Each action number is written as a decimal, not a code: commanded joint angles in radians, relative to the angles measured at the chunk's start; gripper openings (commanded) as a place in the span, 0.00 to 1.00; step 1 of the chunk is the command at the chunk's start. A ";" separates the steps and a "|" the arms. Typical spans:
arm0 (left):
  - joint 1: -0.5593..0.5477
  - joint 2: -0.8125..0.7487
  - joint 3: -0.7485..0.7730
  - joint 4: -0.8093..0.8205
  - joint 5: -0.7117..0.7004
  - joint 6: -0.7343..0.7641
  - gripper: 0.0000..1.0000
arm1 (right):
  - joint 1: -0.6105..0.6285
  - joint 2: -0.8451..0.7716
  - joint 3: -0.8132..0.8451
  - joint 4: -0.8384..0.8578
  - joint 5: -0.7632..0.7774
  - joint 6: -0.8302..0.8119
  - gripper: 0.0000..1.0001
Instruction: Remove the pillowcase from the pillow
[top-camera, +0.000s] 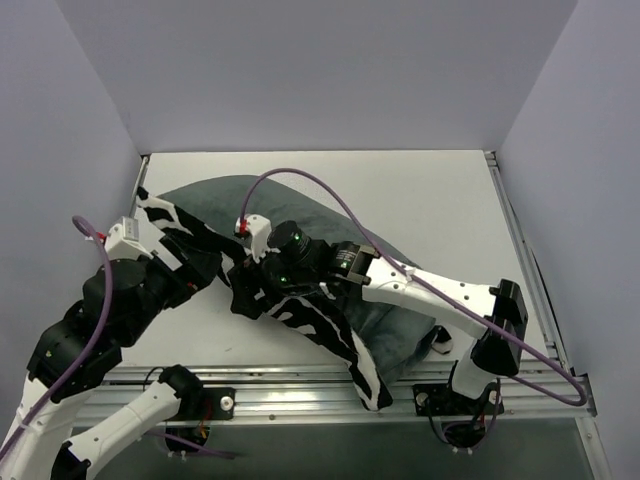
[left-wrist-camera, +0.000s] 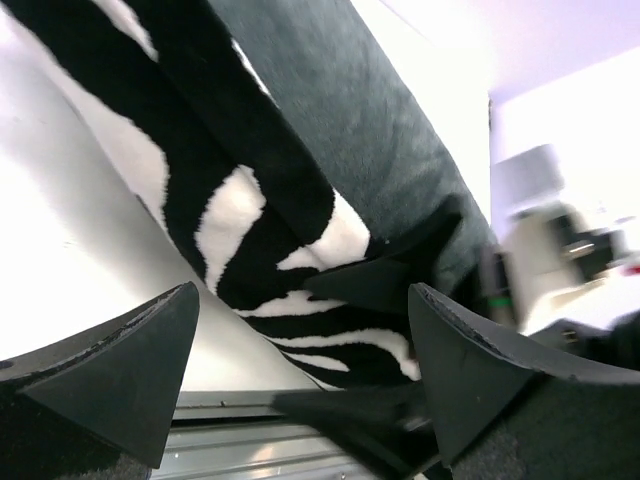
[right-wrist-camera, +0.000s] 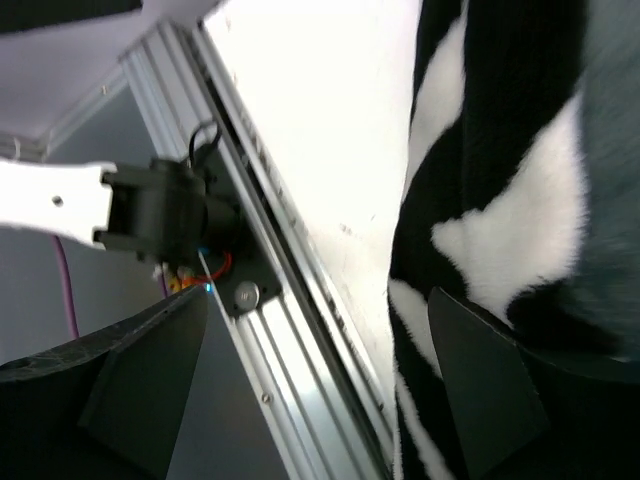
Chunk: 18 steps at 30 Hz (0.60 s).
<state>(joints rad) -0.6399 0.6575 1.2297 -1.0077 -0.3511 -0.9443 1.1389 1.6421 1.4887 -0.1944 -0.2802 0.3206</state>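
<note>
The pillowcase lies across the table, grey-green face up, with a zebra-striped band bunched along its front and hanging over the near rail. The pillow is hidden inside it. My left gripper is at the left end of the striped band; in the left wrist view it is open, with the stripes just beyond the fingertips and nothing between them. My right gripper hovers over the band's middle; in the right wrist view it is open, with striped fabric beside its right finger.
An aluminium rail runs along the table's near edge and shows in the right wrist view. Grey walls enclose the white table on three sides. A purple cable arcs over the right arm.
</note>
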 joint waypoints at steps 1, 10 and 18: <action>0.003 -0.004 0.102 -0.124 -0.098 0.042 0.94 | -0.022 -0.059 0.128 -0.082 0.127 -0.038 0.88; 0.005 -0.016 0.152 -0.175 -0.167 0.045 0.94 | -0.022 -0.172 0.182 -0.132 0.197 -0.028 0.91; 0.003 0.079 -0.004 -0.102 -0.019 0.035 0.94 | -0.198 -0.294 0.033 -0.206 0.351 0.080 0.96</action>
<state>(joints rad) -0.6395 0.6632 1.3037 -1.1522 -0.4610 -0.9157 1.0409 1.3956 1.5978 -0.3553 0.0093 0.3347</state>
